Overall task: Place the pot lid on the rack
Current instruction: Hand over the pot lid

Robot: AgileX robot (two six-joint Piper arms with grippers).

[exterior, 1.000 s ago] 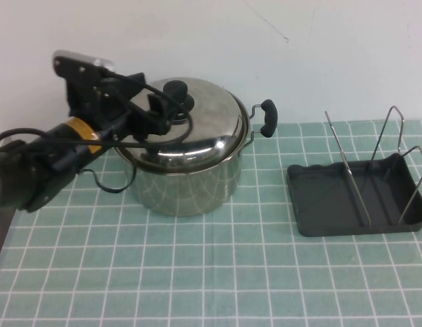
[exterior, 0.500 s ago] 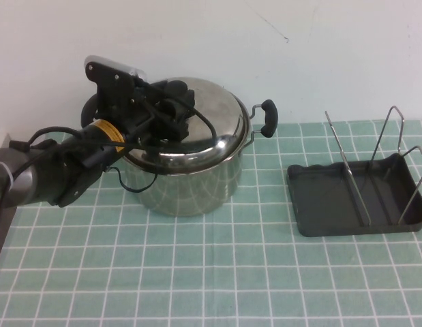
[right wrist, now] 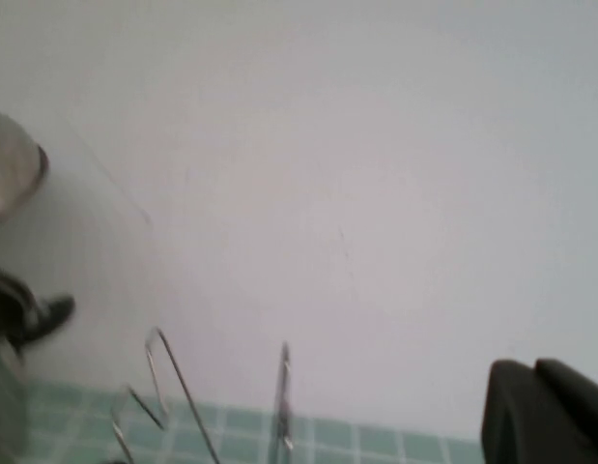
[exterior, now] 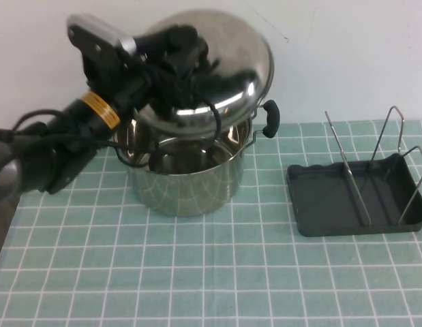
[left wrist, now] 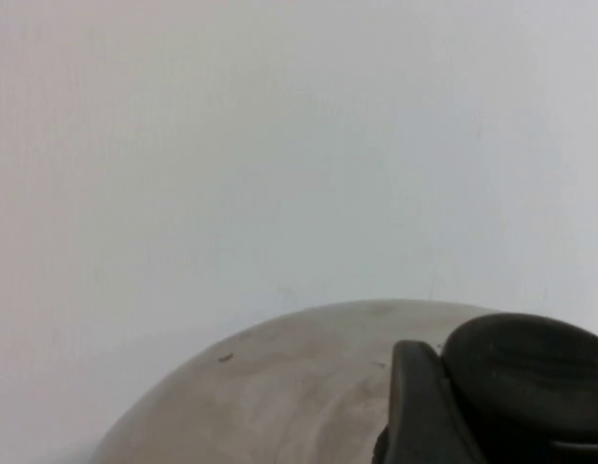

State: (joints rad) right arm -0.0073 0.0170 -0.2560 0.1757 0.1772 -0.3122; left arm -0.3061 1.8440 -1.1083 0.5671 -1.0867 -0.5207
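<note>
The left gripper held its jaws pinched on the pot lid, lifted clear of the pot; the rack waited well apart, unfilled; the right gripper was moving, jaws shut on nothing.

Left arm angled up from the left, left end effector clamped on lid knob, right end effector barely visible at frame edge
</note>
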